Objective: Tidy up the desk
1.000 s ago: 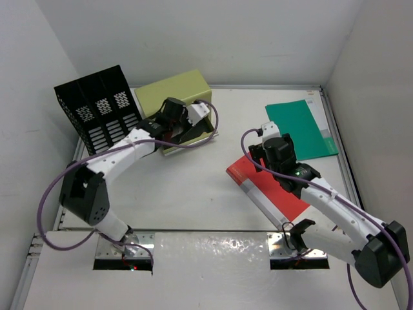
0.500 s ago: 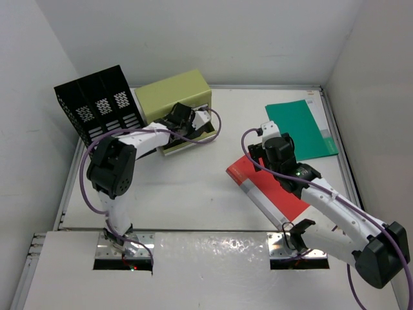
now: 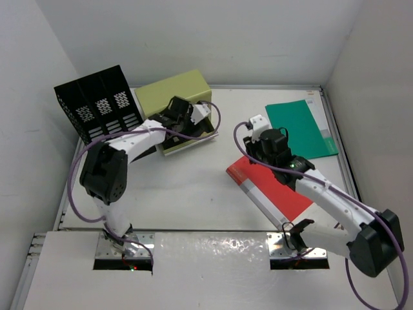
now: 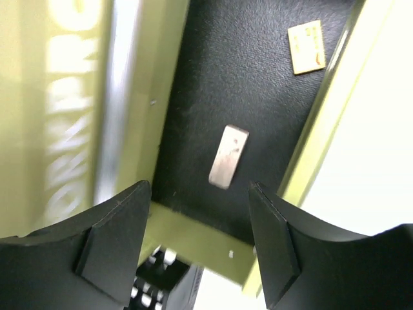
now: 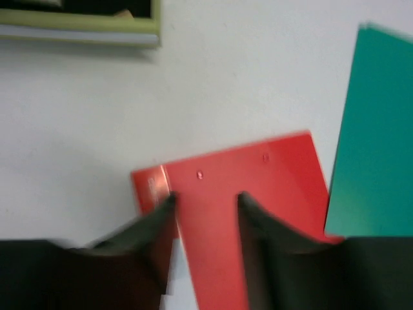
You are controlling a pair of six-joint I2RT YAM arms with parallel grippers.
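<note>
Top external view showed the desk (image 3: 193, 187), a flat white tabletop with thin metal rails, running from the arm bases to the white walls (image 3: 226, 39), with open surface across its middle. An olive-green drawer box (image 3: 173, 92) and a black mesh file rack (image 3: 97, 106) crowded the far left corner. A red folder (image 3: 271, 190) and a green folder (image 3: 300, 129) lay on the right. The left end effector (image 4: 197, 239) hung spread apart over the open drawer (image 4: 258, 97). The right end effector (image 5: 205, 216), fingers apart, hovered above the red folder.
</note>
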